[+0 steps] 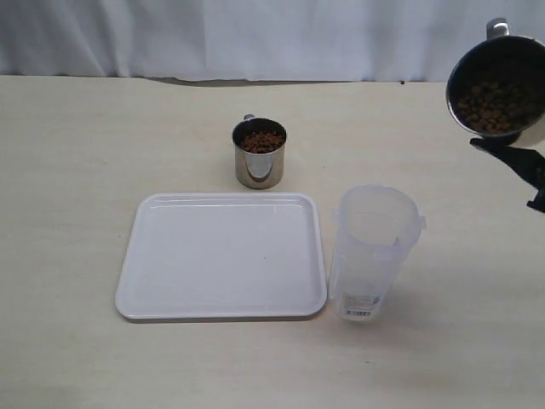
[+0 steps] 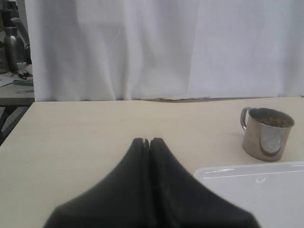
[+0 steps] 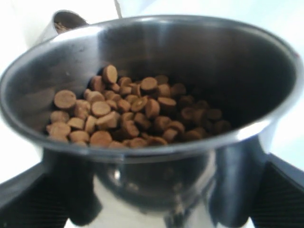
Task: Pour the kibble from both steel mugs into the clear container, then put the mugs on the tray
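Right hand [image 3: 152,204] gripping mug [image 3: 190,47] of kibble [image 3: 128,114], left hand [image 2: 147,142] closed empty, wrist view only

exterior looks steeply down; left wrist low, sharing standing mug [image 1: 259,167]; right wrist against held mug [image 3: 190,52].

Light: bright and even across my exterior view; white curtain [image 1: 255,34] muted, its folds clear.
Shadows: faint, short, hugging the tray [image 1: 221,256] and clear container [image 1: 372,247].
Glare: soft highlights on the standing steel mug [image 1: 258,170].
Focus: my right wrist view is soft, held steel mug [image 3: 190,57] blurred at its rim; left gripper [image 2: 147,141] a dark blur.
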Robot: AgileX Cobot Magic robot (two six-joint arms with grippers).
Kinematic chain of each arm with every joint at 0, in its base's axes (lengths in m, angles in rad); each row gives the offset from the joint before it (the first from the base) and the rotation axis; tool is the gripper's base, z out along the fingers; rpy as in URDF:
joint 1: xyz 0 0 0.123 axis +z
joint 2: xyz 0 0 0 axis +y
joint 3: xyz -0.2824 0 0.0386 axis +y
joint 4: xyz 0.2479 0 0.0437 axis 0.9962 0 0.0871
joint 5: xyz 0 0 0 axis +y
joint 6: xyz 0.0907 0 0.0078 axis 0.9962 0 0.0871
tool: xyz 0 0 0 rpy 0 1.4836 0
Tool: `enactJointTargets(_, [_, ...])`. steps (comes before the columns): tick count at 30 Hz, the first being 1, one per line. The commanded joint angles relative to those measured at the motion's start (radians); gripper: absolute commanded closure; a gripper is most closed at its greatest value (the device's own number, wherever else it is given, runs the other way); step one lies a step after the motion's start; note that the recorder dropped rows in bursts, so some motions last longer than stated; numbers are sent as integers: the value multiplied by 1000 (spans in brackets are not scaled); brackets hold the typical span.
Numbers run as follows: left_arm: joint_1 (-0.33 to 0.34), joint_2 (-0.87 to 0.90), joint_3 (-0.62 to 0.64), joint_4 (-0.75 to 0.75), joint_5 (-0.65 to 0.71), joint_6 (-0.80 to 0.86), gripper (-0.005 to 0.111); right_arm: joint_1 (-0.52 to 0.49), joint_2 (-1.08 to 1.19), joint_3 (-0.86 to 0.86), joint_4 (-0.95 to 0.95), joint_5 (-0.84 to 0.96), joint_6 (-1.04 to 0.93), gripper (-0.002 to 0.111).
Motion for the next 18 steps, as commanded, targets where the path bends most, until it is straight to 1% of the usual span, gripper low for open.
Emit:
enactJointTargets(1, [4, -4, 3, -3, -16, 3, 107, 116, -4, -21, -5, 150, 43, 103])
enactJointTargets(5, [4, -4, 3, -3, -16, 3, 107, 252, -4, -21, 3, 262, 58, 103])
enactJointTargets(10, [4, -4, 3, -3, -16, 3, 107, 361, -4, -24, 3, 399, 58, 103])
enactJointTargets(12, [4, -4, 3, -1, -16, 3, 107, 379, -4, -24, -8, 421, 58, 103])
enactJointTargets(18, [4, -4, 3, -1, -16, 3, 107, 379, -4, -8, -29, 415, 68, 103])
